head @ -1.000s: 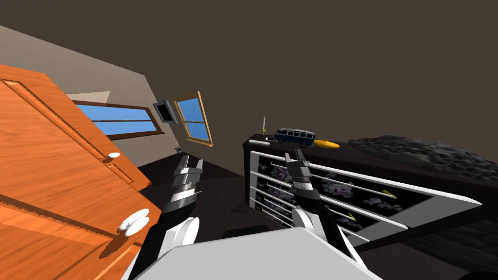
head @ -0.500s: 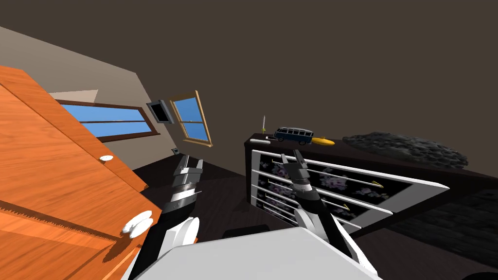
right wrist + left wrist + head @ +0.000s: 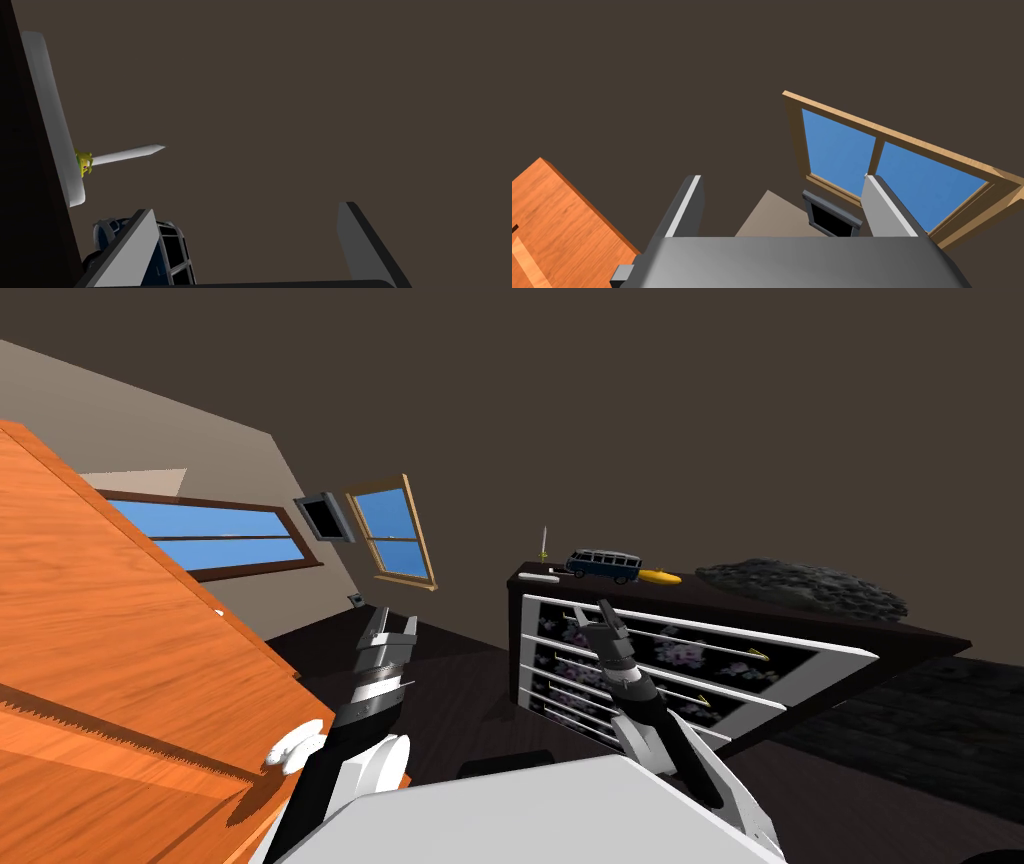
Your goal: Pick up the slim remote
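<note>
Pale grey slim remote (image 3: 536, 578) lies flat at the left end of the dark dresser (image 3: 692, 591), long axis along its front edge toward the toy bus (image 3: 603, 565); right gripper (image 3: 247, 206) and left gripper (image 3: 782, 177) gape empty.

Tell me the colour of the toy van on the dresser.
Dark blue toy van with a pale roof; head view shows it best.

Right wrist view: a dark blue toy van (image 3: 170, 252) sits behind one finger (image 3: 125, 250) of the right gripper (image 3: 247, 206), which covers its middle, and the picture's edge cuts off its lower part. Just beyond that finger, a small sword (image 3: 125, 154) has its hilt end hidden behind the slim remote (image 3: 55, 120). Head view: the yellow object (image 3: 660, 577) past the fingertips, beside the van, is too small to identify.
</note>
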